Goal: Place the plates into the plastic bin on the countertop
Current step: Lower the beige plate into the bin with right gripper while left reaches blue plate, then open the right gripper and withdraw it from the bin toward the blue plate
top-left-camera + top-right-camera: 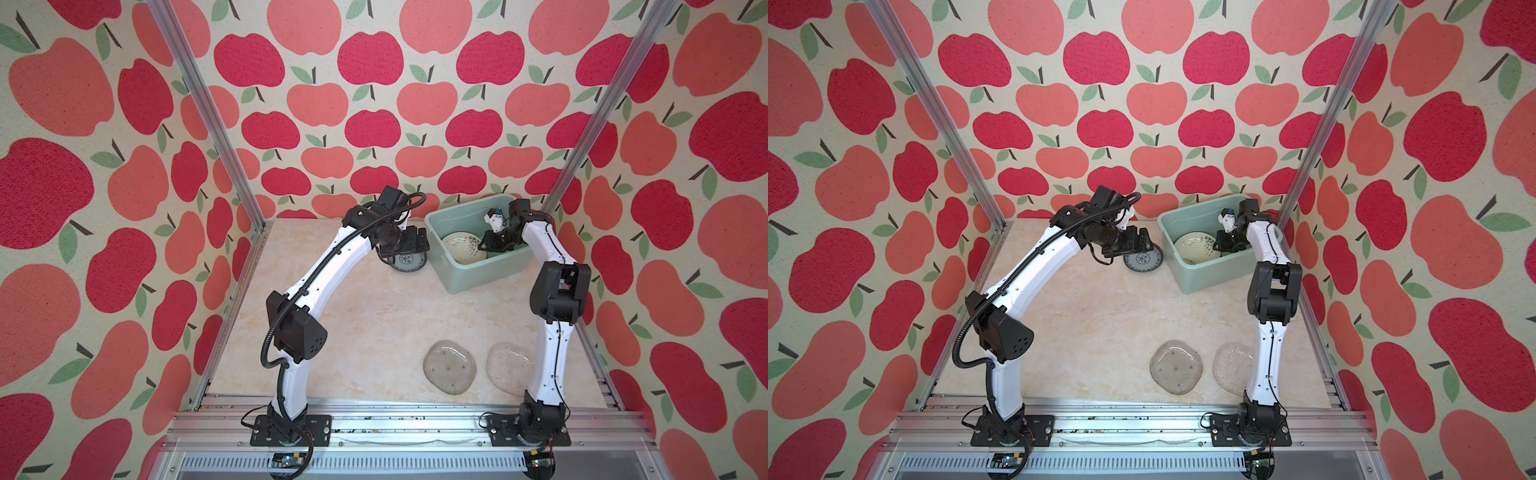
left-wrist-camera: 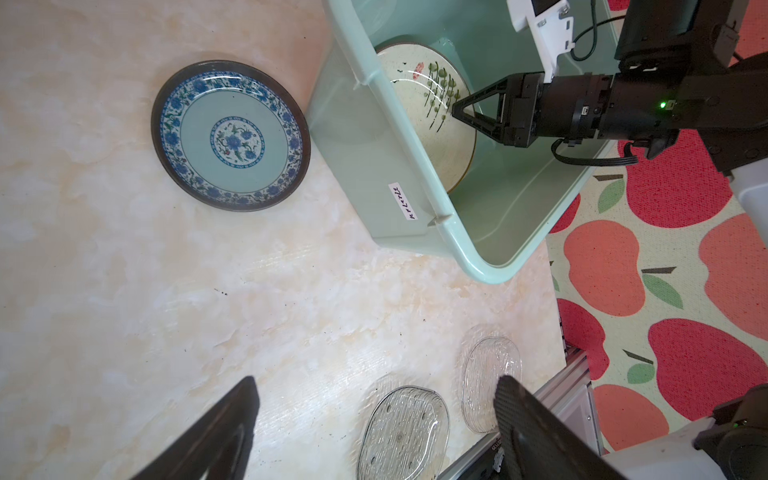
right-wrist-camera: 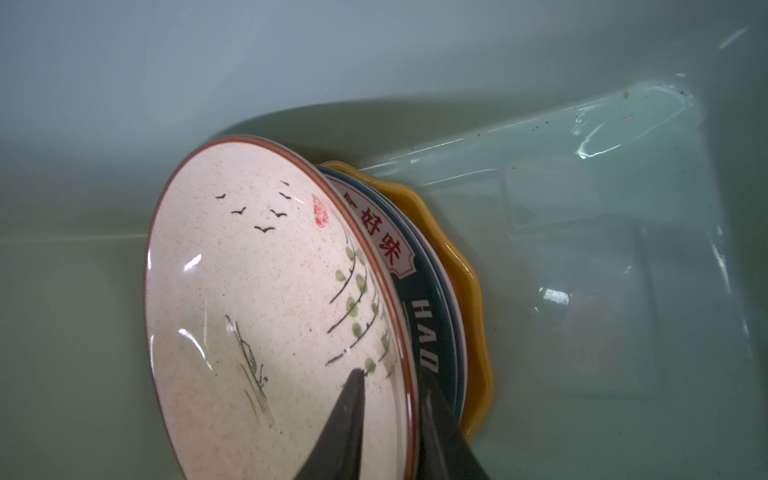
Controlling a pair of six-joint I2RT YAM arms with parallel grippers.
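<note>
Wrist view alone shows right gripper (image 3: pixel 392 384) astride rim of cream plate (image 3: pixel 257 291), grip unclear; left gripper (image 2: pixel 376 380) apart.

From here, apple-print wall covering (image 1: pixel 374 104) closes in the back and both sides: red and coral apples with green leaves on a cream ground. Two aluminium posts slant up from the back corners, one post on the left (image 1: pixel 211 116) and one post on the right (image 1: pixel 599 104). Nearest me runs a slotted aluminium rail bed (image 1: pixel 415 430), speckled with dark bits, and below it a ribbed vent strip (image 1: pixel 395 462).
</note>
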